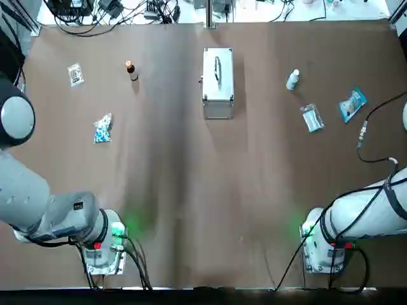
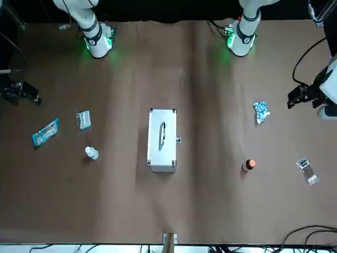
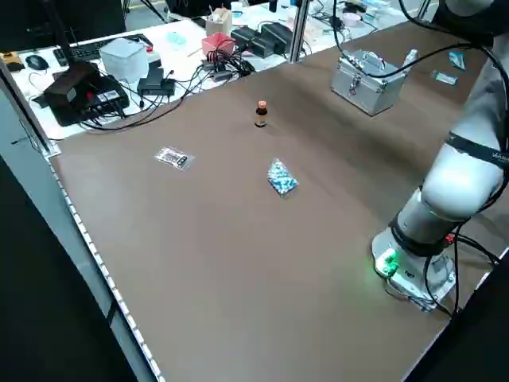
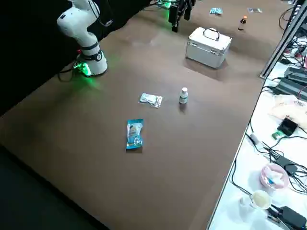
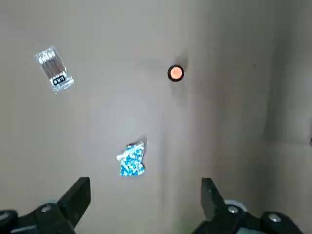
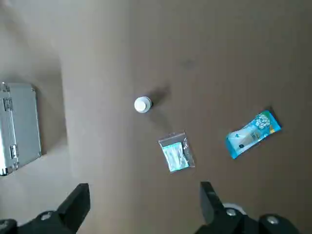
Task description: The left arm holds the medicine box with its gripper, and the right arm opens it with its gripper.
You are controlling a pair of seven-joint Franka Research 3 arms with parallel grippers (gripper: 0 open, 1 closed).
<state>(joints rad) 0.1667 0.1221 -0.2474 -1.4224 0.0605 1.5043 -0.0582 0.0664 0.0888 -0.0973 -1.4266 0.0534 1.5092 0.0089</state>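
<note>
On the table [image 1: 191, 203] (cables [image 1: 95, 16] beyond) sits the medicine box [image 1: 217, 79]

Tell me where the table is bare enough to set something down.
The wide strip between the medicine box and both arm bases is bare. Crowded flanks: brown bottle and pill packet left, white bottle, sachet and blue pouch right.

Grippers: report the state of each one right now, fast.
Left gripper: open, holding nothing.
Right gripper: open, holding nothing.
</note>
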